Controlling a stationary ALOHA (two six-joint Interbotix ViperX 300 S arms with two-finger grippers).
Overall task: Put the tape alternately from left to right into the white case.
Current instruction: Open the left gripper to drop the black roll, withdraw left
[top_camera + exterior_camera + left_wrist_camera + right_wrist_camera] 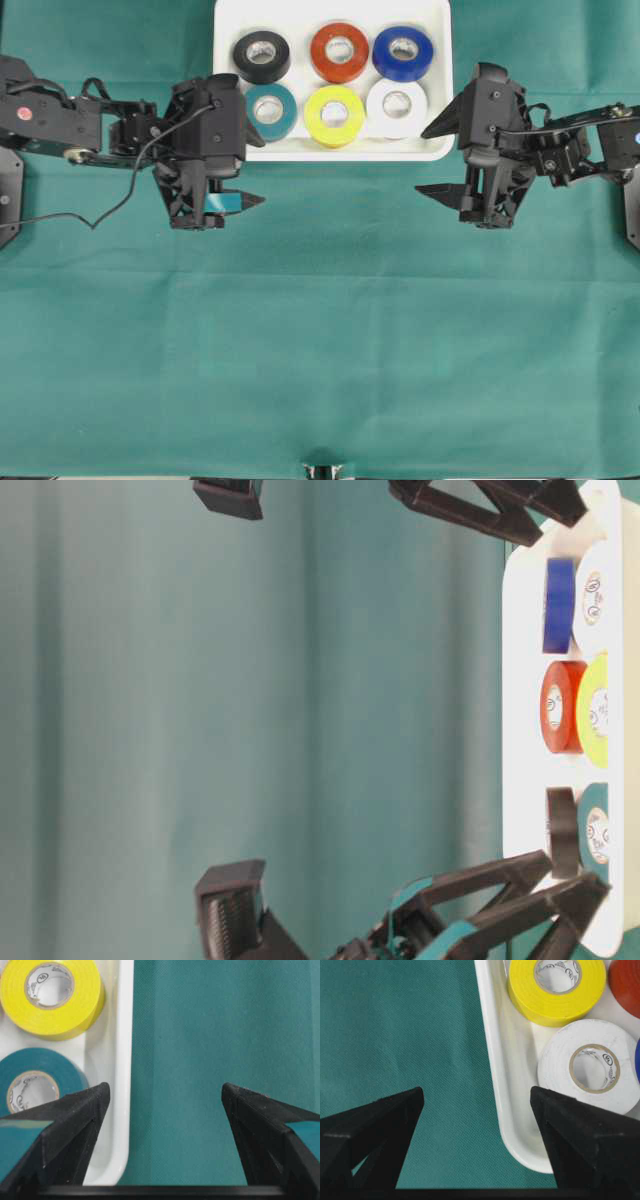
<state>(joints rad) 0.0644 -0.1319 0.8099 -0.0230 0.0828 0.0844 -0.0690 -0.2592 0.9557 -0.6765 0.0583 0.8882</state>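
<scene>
Six tape rolls (335,81) lie in the case (228,22) — two rows.

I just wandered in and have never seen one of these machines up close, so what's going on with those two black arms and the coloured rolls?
Two robot arms are packing small rolls of electrical tape into a shallow white plastic tray on a green cloth. All six rolls lie in it: black, red-orange and blue behind, teal, yellow and white in front. The left gripper and right gripper are both open, holding nothing, flanking the tray's front corners. The job looks finished.
</scene>
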